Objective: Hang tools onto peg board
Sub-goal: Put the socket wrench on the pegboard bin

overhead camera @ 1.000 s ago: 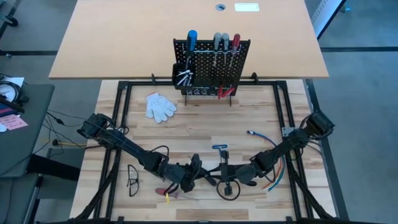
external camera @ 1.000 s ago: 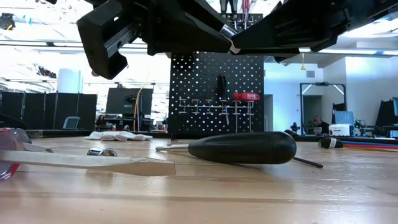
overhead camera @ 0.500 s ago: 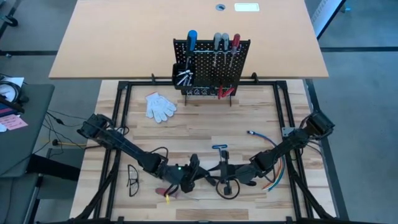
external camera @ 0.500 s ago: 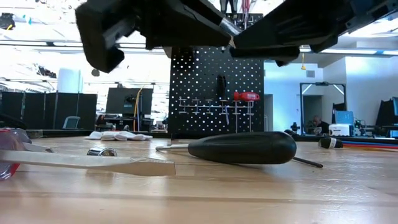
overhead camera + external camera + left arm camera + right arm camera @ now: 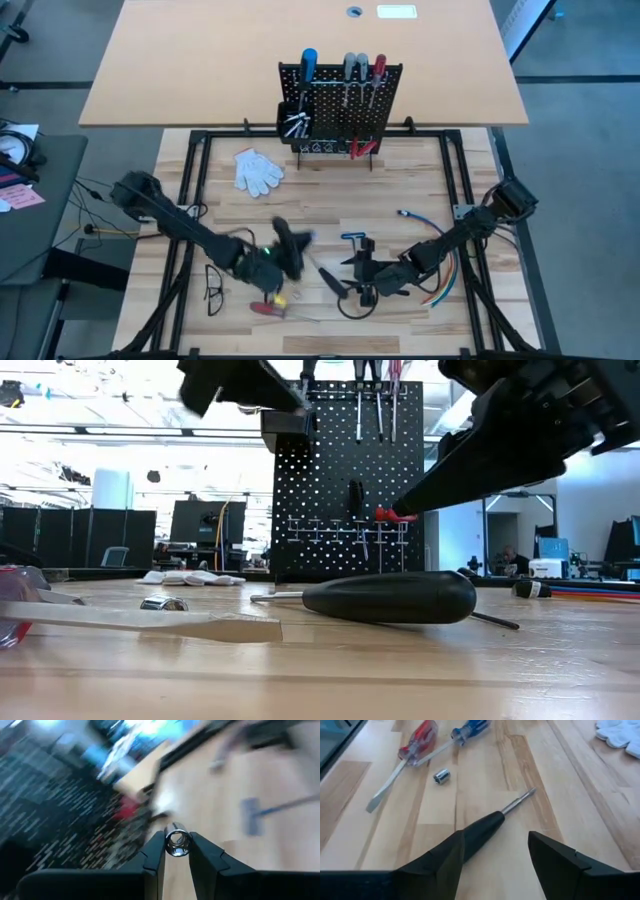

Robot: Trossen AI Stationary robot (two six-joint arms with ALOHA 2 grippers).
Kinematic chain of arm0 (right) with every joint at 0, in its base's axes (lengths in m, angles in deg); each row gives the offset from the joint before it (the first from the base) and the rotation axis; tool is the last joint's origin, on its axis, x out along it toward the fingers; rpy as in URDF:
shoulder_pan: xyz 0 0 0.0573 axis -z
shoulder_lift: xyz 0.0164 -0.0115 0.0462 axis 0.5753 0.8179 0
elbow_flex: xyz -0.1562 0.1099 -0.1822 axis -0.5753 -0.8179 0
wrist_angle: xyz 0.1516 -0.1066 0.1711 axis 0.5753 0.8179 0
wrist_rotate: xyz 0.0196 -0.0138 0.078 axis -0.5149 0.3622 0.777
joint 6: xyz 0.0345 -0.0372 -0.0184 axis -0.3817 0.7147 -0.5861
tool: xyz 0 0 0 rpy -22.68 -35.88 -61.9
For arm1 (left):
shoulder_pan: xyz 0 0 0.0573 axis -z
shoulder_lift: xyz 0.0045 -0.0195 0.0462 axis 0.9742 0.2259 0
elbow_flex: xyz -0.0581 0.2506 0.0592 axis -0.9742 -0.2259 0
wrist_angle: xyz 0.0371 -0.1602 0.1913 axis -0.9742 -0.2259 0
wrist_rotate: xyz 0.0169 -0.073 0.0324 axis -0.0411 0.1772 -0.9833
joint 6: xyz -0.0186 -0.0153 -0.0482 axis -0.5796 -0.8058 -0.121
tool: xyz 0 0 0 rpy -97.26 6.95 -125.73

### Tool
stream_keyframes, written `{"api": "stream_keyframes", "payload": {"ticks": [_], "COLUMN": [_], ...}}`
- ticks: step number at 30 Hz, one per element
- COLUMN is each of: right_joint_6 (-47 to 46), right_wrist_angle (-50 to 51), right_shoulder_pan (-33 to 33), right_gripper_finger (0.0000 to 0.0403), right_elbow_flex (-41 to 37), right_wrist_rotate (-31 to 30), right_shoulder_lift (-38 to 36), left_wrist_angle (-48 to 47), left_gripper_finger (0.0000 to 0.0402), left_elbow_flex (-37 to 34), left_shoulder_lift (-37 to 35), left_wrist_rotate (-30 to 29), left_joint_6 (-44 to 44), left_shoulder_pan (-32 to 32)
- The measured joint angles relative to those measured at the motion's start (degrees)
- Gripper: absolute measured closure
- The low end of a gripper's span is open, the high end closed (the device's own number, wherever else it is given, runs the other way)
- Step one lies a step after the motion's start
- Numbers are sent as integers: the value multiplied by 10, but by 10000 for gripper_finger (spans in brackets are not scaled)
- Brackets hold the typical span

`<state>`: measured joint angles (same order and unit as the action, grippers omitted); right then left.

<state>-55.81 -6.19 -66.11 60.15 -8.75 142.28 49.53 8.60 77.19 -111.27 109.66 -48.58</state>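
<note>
The light wooden plank tabletop (image 5: 320, 200) is carrying everything. The black peg board (image 5: 341, 108) is standing upright on its feet at the far edge. A white glove (image 5: 258, 170) is lying just in front of it, toward the left. Near the front, a black-handled screwdriver (image 5: 390, 597) is lying flat on the planks, and a small silver socket (image 5: 441, 775) is resting close by. A red-handled screwdriver (image 5: 416, 742) and a blue-handled screwdriver (image 5: 470, 728) are lying side by side, heads nearly touching. A pair of safety glasses (image 5: 214, 288) is sitting at the front left, and a bundle of coloured cables (image 5: 441, 280) is trailing along the right side, with a blue T-handle key (image 5: 352, 238) lying near the middle
</note>
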Motion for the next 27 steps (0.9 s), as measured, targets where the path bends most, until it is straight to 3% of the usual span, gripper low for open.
{"api": "stream_keyframes", "payload": {"ticks": [3, 7, 13, 17, 27], "right_joint_6": [0, 2, 3, 6, 6], "right_wrist_angle": [0, -2, -5, -5, -5], "right_shoulder_pan": [-1, 0, 4, 4, 4], "right_gripper_finger": [182, 186, 187, 187, 187], "right_elbow_flex": [0, 0, 0, 0, 0], "right_wrist_rotate": [0, 0, 0, 0, 1], "right_shoulder_lift": [0, 0, 0, 0, 0], "left_wrist_angle": [-43, -16, 81, 95, 85], "left_gripper_finger": [346, 346, 346, 346, 315], "left_elbow_flex": [-10, -13, -13, 0, 16], "left_shoulder_lift": [-69, -150, -212, -216, -216], "left_wrist_rotate": [-38, -28, 122, 188, 269], "left_joint_6": [-47, -8, 63, 73, 40], "left_shoulder_pan": [-40, -119, -279, -361, -421]}}
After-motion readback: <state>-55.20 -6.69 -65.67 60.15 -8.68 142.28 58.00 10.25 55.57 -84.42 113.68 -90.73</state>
